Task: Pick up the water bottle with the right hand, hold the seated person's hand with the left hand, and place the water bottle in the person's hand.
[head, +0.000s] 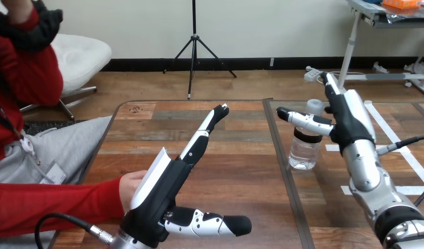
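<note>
Your clear plastic water bottle, white-capped with a black band, stands upright on the wooden bench, right of its centre seam, long axis vertical and cap up. Its neck is partly hidden by the thumb of the right robot hand, which is released with straight fingers; you cannot tell whether the thumb touches. The left robot hand, also released, hides part of the person's hand at the bench's left edge.

I look through the head camera, close above the wooden tabletop, facing forward and down toward its far edge.
</note>
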Robot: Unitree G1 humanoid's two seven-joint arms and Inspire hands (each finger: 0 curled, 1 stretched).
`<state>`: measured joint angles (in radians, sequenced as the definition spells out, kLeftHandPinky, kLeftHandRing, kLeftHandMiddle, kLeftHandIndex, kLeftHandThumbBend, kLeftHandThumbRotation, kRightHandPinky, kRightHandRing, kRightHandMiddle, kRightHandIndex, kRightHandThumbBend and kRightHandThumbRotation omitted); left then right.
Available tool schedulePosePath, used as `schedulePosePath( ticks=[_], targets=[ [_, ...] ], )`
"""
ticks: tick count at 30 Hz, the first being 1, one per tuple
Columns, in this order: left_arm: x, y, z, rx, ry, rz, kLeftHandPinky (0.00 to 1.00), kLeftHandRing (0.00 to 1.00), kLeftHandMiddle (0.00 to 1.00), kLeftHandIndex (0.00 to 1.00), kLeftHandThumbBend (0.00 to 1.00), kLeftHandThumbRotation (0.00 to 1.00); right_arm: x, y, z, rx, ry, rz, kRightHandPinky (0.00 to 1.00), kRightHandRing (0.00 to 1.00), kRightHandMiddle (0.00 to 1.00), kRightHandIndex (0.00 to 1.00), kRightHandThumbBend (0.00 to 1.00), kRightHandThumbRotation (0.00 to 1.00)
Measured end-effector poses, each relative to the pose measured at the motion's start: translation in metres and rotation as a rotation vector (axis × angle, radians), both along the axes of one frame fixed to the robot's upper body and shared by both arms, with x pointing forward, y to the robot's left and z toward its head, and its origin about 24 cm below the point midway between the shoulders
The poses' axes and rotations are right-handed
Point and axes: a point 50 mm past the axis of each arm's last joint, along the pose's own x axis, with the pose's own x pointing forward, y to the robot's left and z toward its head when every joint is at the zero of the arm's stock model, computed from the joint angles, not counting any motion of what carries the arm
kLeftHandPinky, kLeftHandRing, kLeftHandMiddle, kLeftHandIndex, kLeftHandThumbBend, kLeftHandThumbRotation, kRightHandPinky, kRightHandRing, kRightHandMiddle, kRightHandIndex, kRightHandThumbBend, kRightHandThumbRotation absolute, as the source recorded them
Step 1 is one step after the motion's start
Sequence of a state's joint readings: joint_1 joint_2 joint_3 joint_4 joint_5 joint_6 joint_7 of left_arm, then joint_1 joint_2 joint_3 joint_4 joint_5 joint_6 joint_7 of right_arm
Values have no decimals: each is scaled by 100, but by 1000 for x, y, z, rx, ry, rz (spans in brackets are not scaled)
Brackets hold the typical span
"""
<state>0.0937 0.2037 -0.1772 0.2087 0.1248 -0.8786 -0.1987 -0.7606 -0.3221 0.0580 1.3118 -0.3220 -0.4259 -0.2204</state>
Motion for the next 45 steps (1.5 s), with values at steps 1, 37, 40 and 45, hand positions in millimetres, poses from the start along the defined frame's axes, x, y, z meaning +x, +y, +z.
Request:
schedulePosePath(
  ticks=[1,37,40,45],
  targets=[
    [0,0,0,0,-1,0,100,100,100,100,100,57,0,1,-1,3,4,-1,86,99,100,100,100,52],
    [-12,5,4,13,3,8,100,100,100,100,100,56,-2,4,-10,-19,54,-32,90,96,99,99,100,54],
    [-13,6,3,16,4,8,100,100,100,100,100,57,-2,5,-10,-17,58,-35,89,95,99,99,100,53],
    [-15,7,3,21,12,10,100,100,100,100,100,57,-2,6,-11,-6,62,-40,87,95,99,98,100,52]
  ],
)
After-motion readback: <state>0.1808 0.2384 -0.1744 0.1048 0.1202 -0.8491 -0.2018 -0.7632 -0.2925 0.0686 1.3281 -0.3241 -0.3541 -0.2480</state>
